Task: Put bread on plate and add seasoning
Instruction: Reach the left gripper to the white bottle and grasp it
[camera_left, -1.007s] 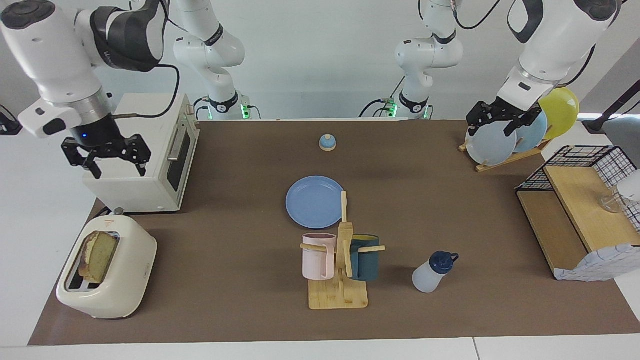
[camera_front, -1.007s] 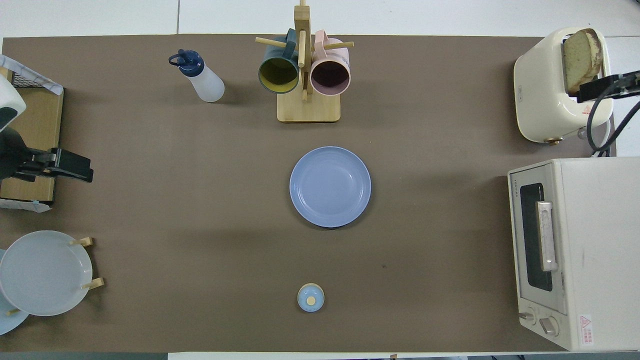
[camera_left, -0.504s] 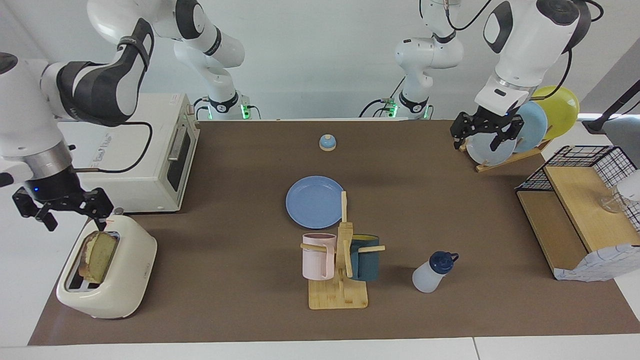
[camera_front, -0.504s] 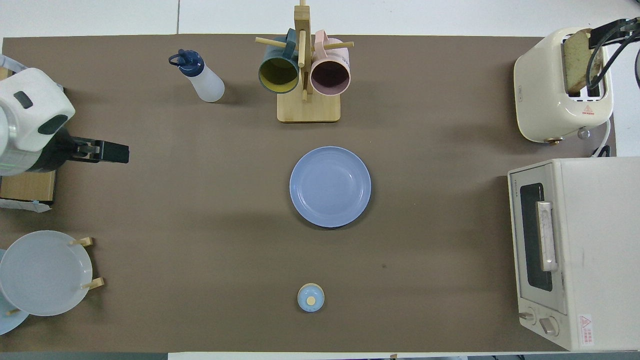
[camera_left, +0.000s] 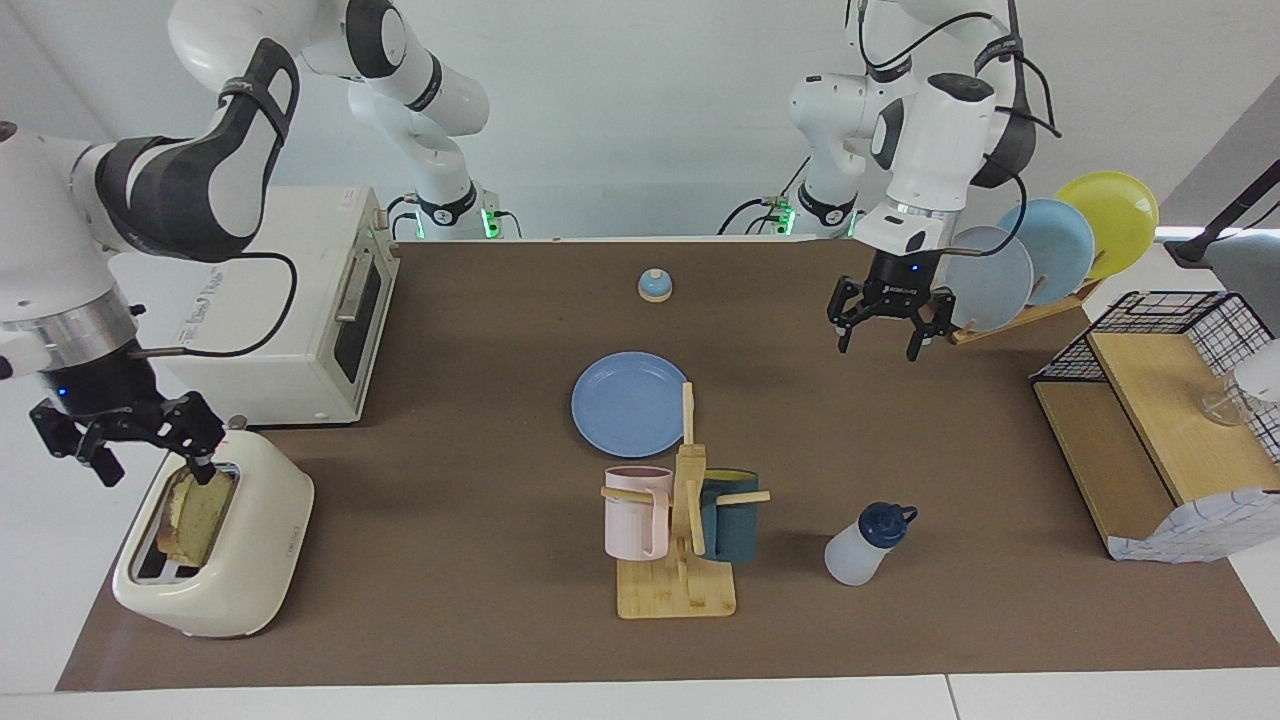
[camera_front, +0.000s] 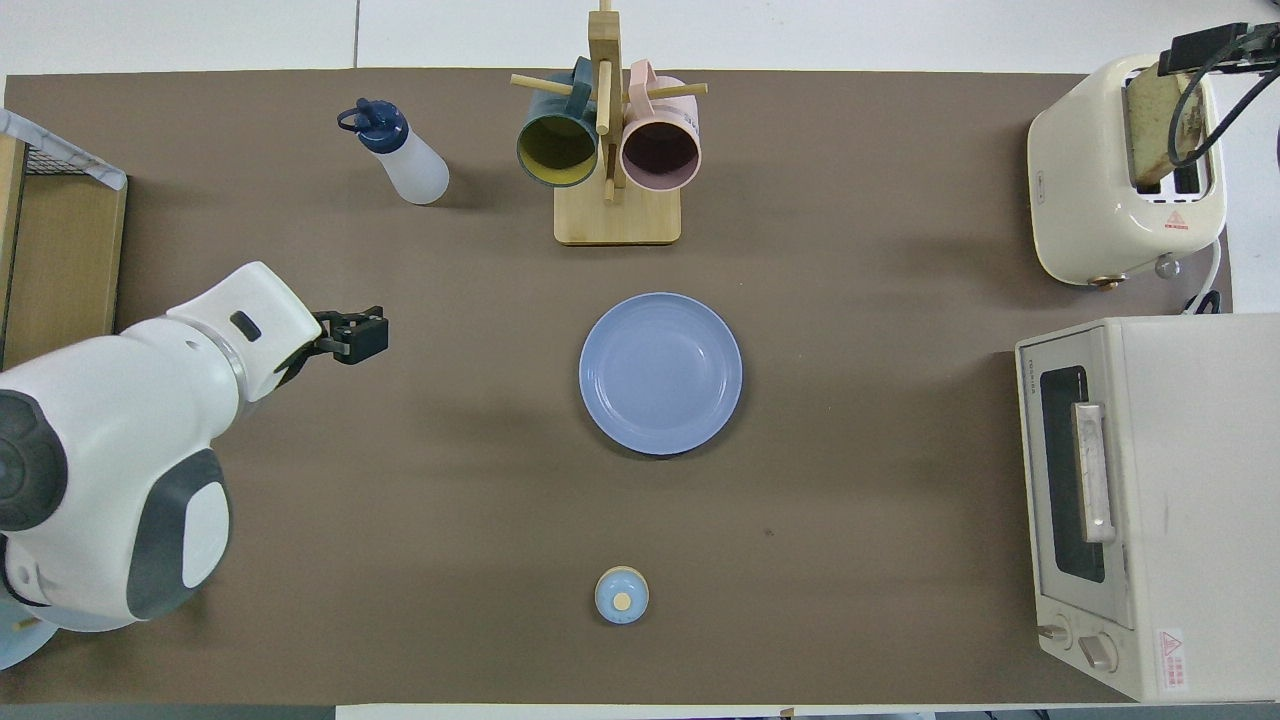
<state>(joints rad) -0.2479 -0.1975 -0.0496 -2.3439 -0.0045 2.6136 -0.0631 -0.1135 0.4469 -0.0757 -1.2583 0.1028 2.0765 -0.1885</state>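
Right pincer, fingers spread wide, hangs at the cream toaster's edge over the tan toast slice; left pincer, also spread, hovers over bare brown bench beside the round blue plate.

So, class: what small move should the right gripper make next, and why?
Probably lower and close on the bread: the open right gripper hovers over the toaster, the slice stands in its slot, and the plate is bare.

Glossy cream toaster, wooden mug rack
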